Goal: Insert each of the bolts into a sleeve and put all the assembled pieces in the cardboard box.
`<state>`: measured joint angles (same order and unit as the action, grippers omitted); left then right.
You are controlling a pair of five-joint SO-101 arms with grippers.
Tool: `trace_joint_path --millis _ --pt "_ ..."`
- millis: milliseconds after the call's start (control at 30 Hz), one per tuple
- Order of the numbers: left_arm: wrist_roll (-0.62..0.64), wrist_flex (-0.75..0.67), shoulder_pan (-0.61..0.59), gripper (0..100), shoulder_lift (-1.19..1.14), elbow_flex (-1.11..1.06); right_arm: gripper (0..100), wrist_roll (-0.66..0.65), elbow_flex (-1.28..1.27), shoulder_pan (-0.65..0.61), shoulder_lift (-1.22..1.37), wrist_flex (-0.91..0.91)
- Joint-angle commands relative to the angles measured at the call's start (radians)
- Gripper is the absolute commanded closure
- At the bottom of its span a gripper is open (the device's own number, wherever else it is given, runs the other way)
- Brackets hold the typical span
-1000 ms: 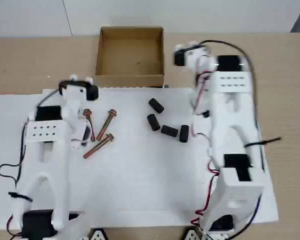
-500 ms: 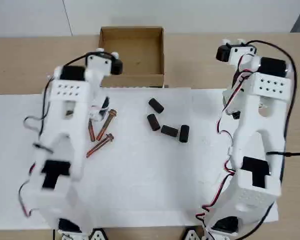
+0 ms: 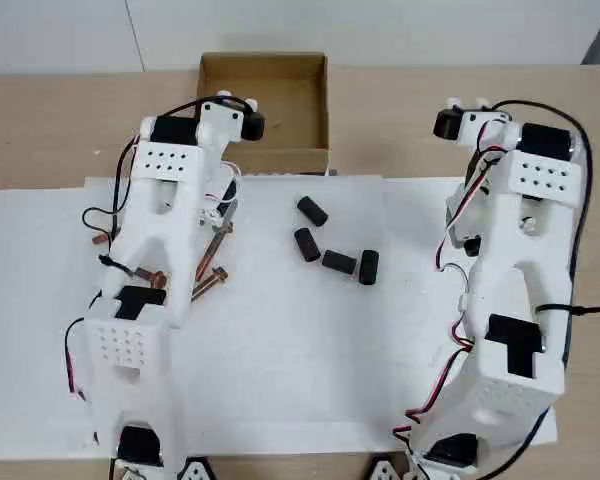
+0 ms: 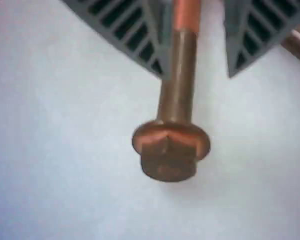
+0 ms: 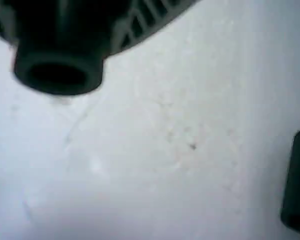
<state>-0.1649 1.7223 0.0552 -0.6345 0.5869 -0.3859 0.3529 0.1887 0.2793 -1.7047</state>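
**Left to right.** Just in front of the left corner of the cardboard box (image 3: 260, 160), on the white sheet (image 3: 280, 350), the left gripper (image 4: 195, 75) straddles a bolt (image 4: 175, 115) lying flat. Its jaws stand open, one finger against the shank and the other just clear of it, with the hexagonal head beyond the fingertips. A second bolt (image 3: 208, 284) lies slightly farther from the box. Four loose sleeves (image 3: 337, 262) lie on the sheet in front of the box's right corner. Well to the right of the box, the right gripper (image 5: 65, 30) is closed on a fifth sleeve (image 5: 57, 72), whose open end faces the wrist camera.
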Motion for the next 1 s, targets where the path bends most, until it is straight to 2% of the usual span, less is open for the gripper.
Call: trace_joint_path --millis 0,700,867,967 --pt "-0.018 0.014 0.006 92 -0.021 0.056 99.5 0.011 0.005 0.004 -0.07 -0.012" --pt "-0.034 0.005 0.018 90 -0.281 0.24 99.5 0.009 0.005 0.004 -0.07 -0.01" --pt "-0.034 0.008 0.018 100 -0.304 0.266 99.5 0.006 0.005 0.004 -0.07 -0.01" --pt "-0.034 0.021 0.018 99 -0.304 0.265 99.5 0.006 0.005 0.004 -0.07 -0.01"
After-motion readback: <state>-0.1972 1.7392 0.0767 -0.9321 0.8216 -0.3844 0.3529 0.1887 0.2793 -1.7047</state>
